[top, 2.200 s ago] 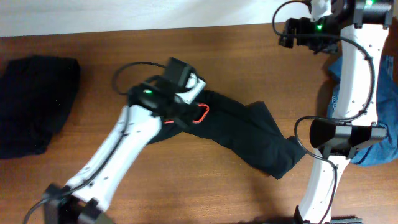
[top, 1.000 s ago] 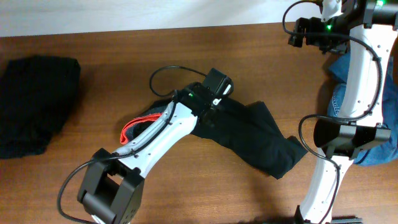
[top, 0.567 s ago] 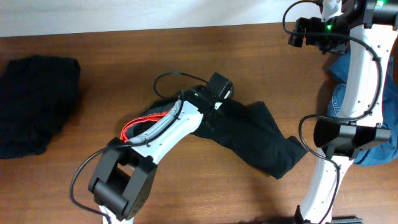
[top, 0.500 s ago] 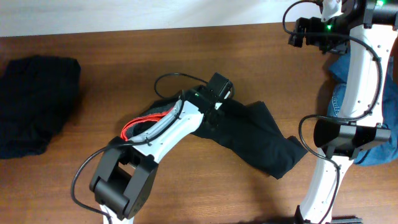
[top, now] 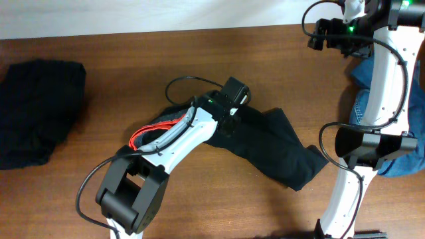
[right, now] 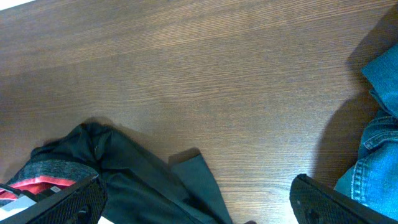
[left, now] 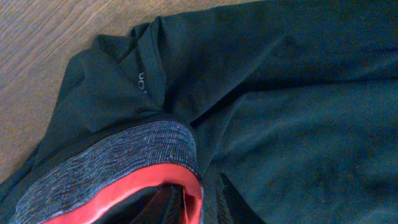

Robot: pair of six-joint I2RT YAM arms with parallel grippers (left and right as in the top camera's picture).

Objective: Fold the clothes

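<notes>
Overhead, black trousers (top: 279,149) sprawl mid-frame toward lower right on the bench (top: 99,60). Whether the left jaws grip, I cannot tell; the right jaws gape empty. Catching one waistband (left: 124,162) layer would skew the fold.

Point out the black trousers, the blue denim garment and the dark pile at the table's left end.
black trousers (top: 282,149), overhead view, middle of the leg
blue denim garment (right: 379,155), right wrist view, lower folded part
dark pile (top: 36,109), overhead view, its centre
</notes>
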